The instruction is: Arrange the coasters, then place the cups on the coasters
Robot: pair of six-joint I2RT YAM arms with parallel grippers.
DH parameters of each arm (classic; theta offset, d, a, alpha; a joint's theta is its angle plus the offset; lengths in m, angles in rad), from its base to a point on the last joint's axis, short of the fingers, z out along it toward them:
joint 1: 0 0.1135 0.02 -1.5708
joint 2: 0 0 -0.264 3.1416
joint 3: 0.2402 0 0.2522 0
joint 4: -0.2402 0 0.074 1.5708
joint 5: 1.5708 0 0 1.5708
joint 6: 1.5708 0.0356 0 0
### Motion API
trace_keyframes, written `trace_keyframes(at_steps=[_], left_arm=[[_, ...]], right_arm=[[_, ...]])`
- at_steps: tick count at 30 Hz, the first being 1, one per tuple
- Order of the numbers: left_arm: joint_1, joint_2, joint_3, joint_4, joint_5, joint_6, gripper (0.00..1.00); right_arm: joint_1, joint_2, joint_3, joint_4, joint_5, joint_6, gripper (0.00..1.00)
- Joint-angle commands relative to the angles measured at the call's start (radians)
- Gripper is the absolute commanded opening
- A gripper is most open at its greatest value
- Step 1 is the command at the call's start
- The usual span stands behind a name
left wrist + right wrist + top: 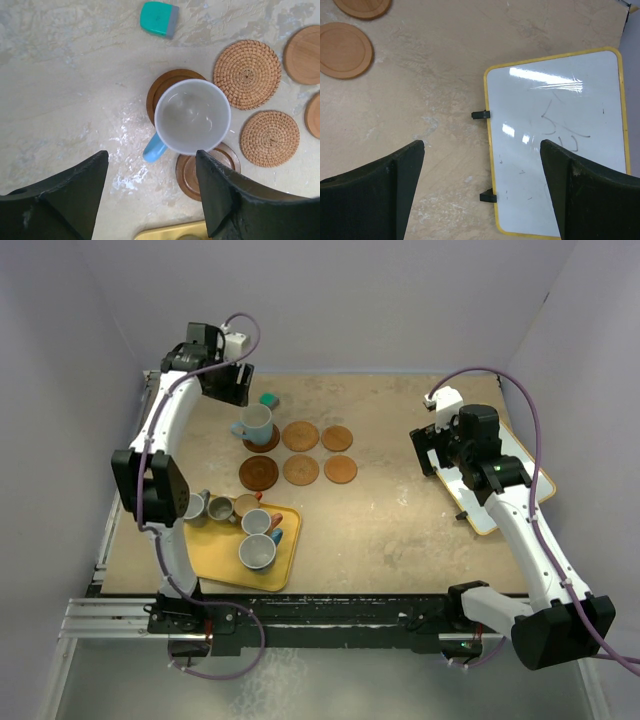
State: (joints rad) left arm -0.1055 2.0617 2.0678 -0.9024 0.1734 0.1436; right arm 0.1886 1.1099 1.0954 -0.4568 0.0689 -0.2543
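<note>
A light blue cup (192,116) stands upright on a dark coaster (165,82), the back-left of six coasters laid out in two rows of three (301,470). My left gripper (152,165) hangs above and just short of that cup, open and empty, its right finger (220,190) over another dark coaster (190,172). In the top view the left gripper (232,380) is behind the cup (255,425). Several more cups (257,553) sit on the yellow tray (225,570). My right gripper (482,150) is open and empty over the table at the right.
A small teal block (159,18) lies behind the coasters. A yellow-rimmed whiteboard (560,140) lies flat at the right, under my right gripper (432,450). Two woven coasters (247,74) sit in the middle column. Walls close in on the left, back and right.
</note>
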Motion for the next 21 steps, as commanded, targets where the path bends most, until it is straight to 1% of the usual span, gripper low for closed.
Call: trace_keyframes(at_steps=[1,4,7,12,15,18,21], left_arm=[[0.009,-0.164,-0.114,0.127,-0.018,0.054,0.69],[0.009,-0.277,-0.241,0.197,-0.006,0.1,0.72],[0.009,-0.392,-0.388,0.284,0.043,0.163,0.73],[0.008,-0.582,-0.618,0.357,0.221,0.333,0.75],[0.007,-0.682,-0.727,0.35,0.35,0.459,0.76],[0.004,-0.767,-0.815,0.299,0.484,0.591,0.77],[-0.006,-0.821,-0.873,0.185,0.58,0.755,0.77]], right_arm=[[-0.006,-0.01,0.003,0.038,0.008,-0.006,1.0],[-0.006,-0.012,0.003,0.038,0.008,-0.008,1.0],[-0.006,-0.014,0.003,0.038,0.008,-0.008,1.0],[-0.006,-0.015,0.004,0.036,0.007,-0.01,1.0],[-0.006,-0.018,0.003,0.036,0.006,-0.01,1.0],[-0.006,-0.019,0.003,0.036,0.005,-0.011,1.0],[-0.006,-0.02,0.003,0.038,0.001,-0.012,1.0]])
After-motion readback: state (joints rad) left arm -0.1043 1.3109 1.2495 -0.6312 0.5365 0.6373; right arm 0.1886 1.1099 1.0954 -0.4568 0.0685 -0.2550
